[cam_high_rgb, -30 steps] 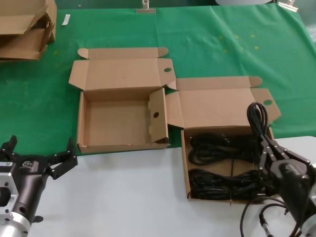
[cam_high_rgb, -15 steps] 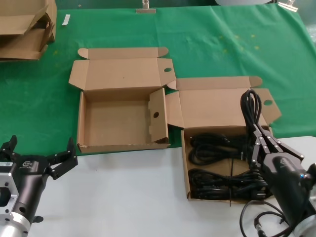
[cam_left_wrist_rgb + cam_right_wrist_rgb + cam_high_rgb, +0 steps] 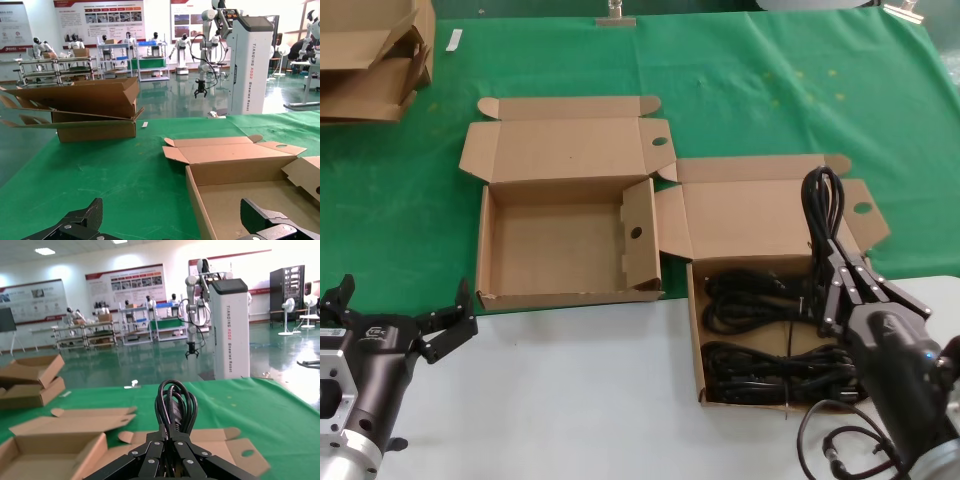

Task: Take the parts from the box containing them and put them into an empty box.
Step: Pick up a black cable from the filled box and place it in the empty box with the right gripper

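Transfer is the step in hand, as we read it. In the head view the right pincer (image 3: 842,283) is clamped on a black looped power cord bundle (image 3: 823,205), held upright above the shallow brown cardboard box with plain low walls (image 3: 694,340), where more black coiled cords (image 3: 770,330) lie in two rows. The lifted loop stands in front of that box's open lid. To the robot's left, just beside this box, sits the empty brown cardboard box with the tall holed side flap (image 3: 638,234), nothing inside it. The left pincer (image 3: 405,318) waits with its fingers apart over the pale tabletop (image 3: 570,390), near the empty box's front wall. Our judgement: the next move calls for carrying the bundle leftward, high enough to clear the tall flap, then lowering it lengthwise before letting go.

The left wrist view shows only the tips of its own spread fingers and the empty box's interior and lid; it adds a stack of open brown cardboard boxes (image 3: 90,107) far back on the green cloth (image 3: 125,170), which the head view cuts off at its corner.

The right wrist view shows what the head view cannot: the fingers meeting tightly round the base of the loop, several strands gathered together. It does not show the cords left in the box below.
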Controlling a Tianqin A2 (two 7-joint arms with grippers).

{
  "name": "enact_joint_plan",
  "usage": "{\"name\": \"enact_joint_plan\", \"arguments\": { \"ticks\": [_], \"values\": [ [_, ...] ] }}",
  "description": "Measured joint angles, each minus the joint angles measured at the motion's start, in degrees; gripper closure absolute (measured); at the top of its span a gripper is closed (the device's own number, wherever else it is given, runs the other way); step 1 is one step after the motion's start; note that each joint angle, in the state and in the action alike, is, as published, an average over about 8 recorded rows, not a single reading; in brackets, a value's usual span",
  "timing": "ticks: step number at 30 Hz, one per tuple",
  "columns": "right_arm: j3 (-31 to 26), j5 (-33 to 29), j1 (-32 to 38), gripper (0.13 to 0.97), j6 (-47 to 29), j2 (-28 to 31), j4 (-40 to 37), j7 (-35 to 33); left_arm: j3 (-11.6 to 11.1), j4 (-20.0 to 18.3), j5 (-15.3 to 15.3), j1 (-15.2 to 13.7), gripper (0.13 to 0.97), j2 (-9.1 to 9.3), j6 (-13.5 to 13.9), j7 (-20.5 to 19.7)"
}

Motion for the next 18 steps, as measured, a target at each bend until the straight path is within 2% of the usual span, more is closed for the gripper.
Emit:
{"name": "enact_joint_plan", "arguments": {
  "ticks": [8, 18],
  "values": [
    [-4.05, 2.57, 1.30, 0.941, 0.22, -2.82, -0.36, -3.48, 0.00, 0.00, 0.00, 0.00, 0.132, 0.00, 0.00, 0.00],
    [-17.54, 9.05, 10.53, 0.941, 5.80, -4.36, -9.77, -10.36, 0.00, 0.00, 0.00, 0.00, 0.132, 0.00, 0.00, 0.00]
  ]
}}
